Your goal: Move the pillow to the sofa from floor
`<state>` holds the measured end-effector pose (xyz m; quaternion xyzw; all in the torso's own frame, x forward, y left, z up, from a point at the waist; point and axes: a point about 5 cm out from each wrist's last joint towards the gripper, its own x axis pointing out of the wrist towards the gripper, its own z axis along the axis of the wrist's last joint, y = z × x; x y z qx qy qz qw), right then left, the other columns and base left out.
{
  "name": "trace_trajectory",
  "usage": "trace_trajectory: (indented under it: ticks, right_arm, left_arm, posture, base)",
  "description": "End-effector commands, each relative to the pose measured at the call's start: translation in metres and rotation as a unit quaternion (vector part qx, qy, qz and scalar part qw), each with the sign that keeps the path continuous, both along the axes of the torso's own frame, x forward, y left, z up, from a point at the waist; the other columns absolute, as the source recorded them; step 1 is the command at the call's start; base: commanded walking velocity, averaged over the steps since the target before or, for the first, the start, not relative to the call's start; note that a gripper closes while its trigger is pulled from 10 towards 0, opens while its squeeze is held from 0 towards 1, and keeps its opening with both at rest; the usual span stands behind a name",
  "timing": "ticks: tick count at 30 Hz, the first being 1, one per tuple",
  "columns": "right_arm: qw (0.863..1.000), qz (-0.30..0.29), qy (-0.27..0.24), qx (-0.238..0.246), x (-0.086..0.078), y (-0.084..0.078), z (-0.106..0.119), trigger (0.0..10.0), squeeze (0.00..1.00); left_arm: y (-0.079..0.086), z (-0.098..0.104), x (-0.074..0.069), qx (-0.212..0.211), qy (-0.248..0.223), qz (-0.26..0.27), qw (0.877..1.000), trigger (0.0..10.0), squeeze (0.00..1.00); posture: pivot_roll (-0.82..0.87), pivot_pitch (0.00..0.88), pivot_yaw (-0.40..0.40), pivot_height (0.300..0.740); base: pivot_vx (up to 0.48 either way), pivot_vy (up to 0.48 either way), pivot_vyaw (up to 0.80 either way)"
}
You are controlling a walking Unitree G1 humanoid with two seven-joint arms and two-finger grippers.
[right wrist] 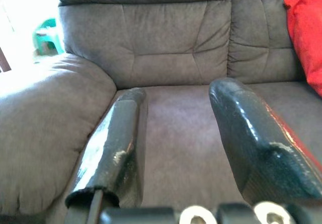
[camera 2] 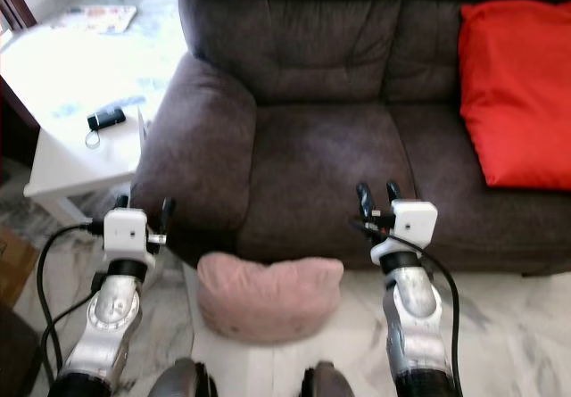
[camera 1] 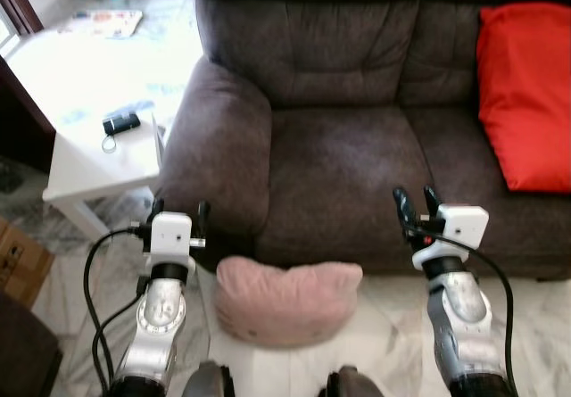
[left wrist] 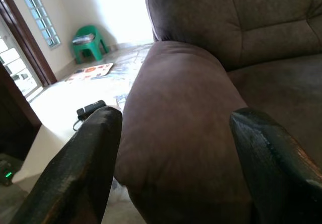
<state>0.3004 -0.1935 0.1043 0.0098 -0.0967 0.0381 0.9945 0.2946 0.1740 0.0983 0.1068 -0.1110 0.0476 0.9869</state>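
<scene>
A pink pillow [camera 1: 284, 301] lies on the pale floor against the front of the dark brown sofa [camera 1: 343, 169], between my two arms. My left gripper [camera 1: 179, 210] is raised to the pillow's left, in front of the sofa's armrest [left wrist: 181, 108], open with nothing between its fingers [left wrist: 83, 168]. On the other side my right gripper [camera 1: 416, 202] is held up above the front edge of the seat cushion [right wrist: 186, 133], also open and empty. Both grippers are higher than the pillow and apart from it.
A red cushion [camera 1: 526, 94] leans on the sofa's right seat. A white side table [camera 1: 89, 161] with a small black device [camera 1: 120, 122] stands left of the armrest. A green stool [left wrist: 89, 42] and a magazine [camera 1: 103, 22] are farther back on the floor.
</scene>
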Motion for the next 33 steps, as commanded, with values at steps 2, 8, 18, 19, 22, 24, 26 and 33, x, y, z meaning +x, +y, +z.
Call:
trace_trajectory:
  ticks: [2, 8, 18, 19, 22, 24, 26, 33]
  right_arm:
    - [1.0, 0.004, -0.009, 0.005, -0.0027, 0.0003, 0.0017, 10.0, 0.0]
    - [1.0, 0.005, -0.006, -0.001, -0.0027, 0.0001, 0.0017, 10.0, 0.0]
    - [1.0, 0.006, -0.004, -0.001, -0.003, -0.0001, 0.0006, 10.0, 0.0]
    - [1.0, 0.007, -0.004, 0.0, -0.0031, 0.0, 0.0006, 10.0, 0.0]
    - [1.0, 0.008, -0.005, 0.0, -0.0032, 0.0004, 0.0007, 10.0, 0.0]
    - [1.0, 0.01, -0.005, 0.0, -0.0033, 0.0009, 0.0008, 10.0, 0.0]
    - [1.0, 0.01, -0.005, -0.001, -0.0032, 0.0013, 0.0007, 10.0, 0.0]
    - [1.0, -0.001, 0.004, -0.002, -0.0016, -0.0003, 0.0002, 10.0, 0.0]
  left_arm:
    - [-0.0002, -0.0015, -0.0015, 0.002, 0.006, 0.001, 1.0, 10.0, 0.0]
    - [-0.0003, -0.0019, -0.0014, 0.002, 0.008, 0.0, 1.0, 10.0, 0.0]
    - [0.0022, -0.0049, -0.0014, -0.004, 0.017, 0.01, 1.0, 10.0, 0.0]
    - [0.0021, -0.0052, -0.0013, -0.006, 0.018, 0.01, 1.0, 10.0, 0.0]
    - [0.0018, -0.0063, -0.0016, -0.014, 0.022, 0.008, 1.0, 10.0, 0.0]
    - [0.0016, -0.0077, -0.0014, -0.02, 0.027, 0.007, 0.999, 10.0, 0.0]
    - [0.0017, -0.0091, -0.0013, -0.025, 0.032, 0.007, 0.999, 10.0, 0.0]
    - [0.0032, -0.0101, -0.0012, -0.031, 0.036, 0.011, 0.999, 10.0, 0.0]
  posture:
    - [-0.09, 0.154, -0.011, 0.596]
    - [-0.09, 0.155, -0.012, 0.596]
    - [-0.09, 0.15, -0.011, 0.596]
    - [-0.09, 0.15, -0.011, 0.596]
    - [-0.09, 0.146, -0.011, 0.596]
    - [-0.09, 0.146, -0.01, 0.596]
    - [-0.09, 0.145, -0.011, 0.596]
    - [-0.09, 0.153, -0.011, 0.596]
  base:
    - [0.0, 0.0, 0.0]
    - [0.0, 0.0, 0.0]
    - [0.0, 0.0, 0.0]
    - [0.0, 0.0, 0.0]
    - [0.0, 0.0, 0.0]
    - [0.0, 0.0, 0.0]
    - [0.0, 0.0, 0.0]
    - [0.0, 0.0, 0.0]
